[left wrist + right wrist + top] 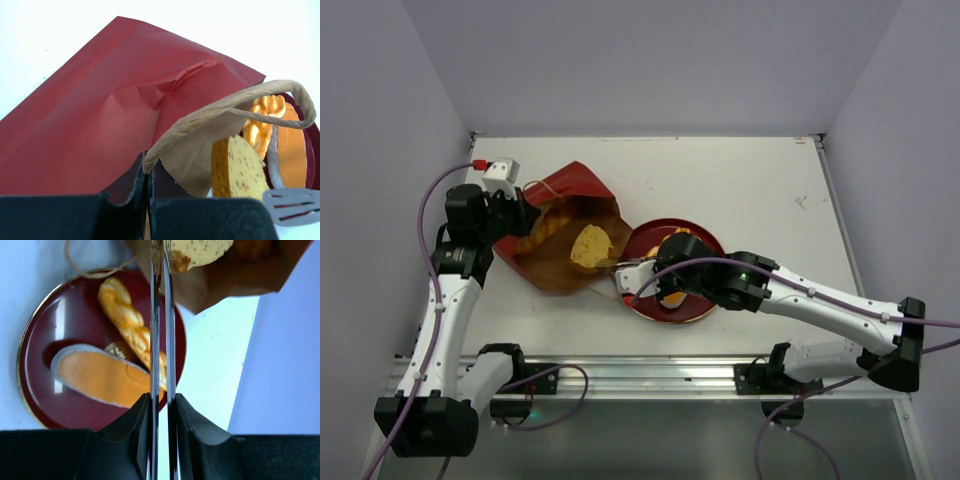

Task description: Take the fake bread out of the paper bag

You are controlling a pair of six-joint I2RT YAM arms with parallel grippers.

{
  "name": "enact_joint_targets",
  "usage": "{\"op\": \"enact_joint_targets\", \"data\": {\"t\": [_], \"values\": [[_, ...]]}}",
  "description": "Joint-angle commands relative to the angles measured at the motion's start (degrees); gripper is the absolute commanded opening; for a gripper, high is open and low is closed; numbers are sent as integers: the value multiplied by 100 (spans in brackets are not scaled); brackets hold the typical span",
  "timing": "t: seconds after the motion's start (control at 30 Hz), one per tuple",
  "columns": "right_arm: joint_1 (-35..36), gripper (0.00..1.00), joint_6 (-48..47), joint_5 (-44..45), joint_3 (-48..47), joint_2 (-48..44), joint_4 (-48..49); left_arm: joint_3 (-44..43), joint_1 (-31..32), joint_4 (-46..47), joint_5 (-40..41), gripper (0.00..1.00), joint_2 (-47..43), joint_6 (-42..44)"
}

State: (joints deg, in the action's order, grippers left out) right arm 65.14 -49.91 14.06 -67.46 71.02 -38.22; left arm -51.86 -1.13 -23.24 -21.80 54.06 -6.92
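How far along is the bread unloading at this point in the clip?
Done: a twisted stick and an orange slab lie on the plate. In hand: the left gripper pinches the paper bag; the right gripper's tongs sit at the round slice in its mouth, grip unclear. Left: that slice and a loaf inside the bag.

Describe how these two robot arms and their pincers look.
Both the left arm and right arm are slim white tubes joined by bulky black joints, each trailed by a looping purple cable. A small green light glows on the right one. The left gripper has chunky black fingers; the right gripper has the same and holds metal tongs with slotted ends.
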Motion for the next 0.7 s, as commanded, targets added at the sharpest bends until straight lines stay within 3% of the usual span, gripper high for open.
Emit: {"op": "enact_joint_targets", "data": {"t": [0.0, 0.33, 0.67], "values": [[-81, 3, 122, -255, 233, -527, -545, -307, -37, 101, 264, 0, 78, -73], [-871, 3, 183, -615, 681, -1757, -1161, -553, -46, 13, 580, 0, 298, -196], [-1495, 4, -10, -62, 1559, -2514, -1337, -721, -46, -40, 633, 0, 403, -240]]}}
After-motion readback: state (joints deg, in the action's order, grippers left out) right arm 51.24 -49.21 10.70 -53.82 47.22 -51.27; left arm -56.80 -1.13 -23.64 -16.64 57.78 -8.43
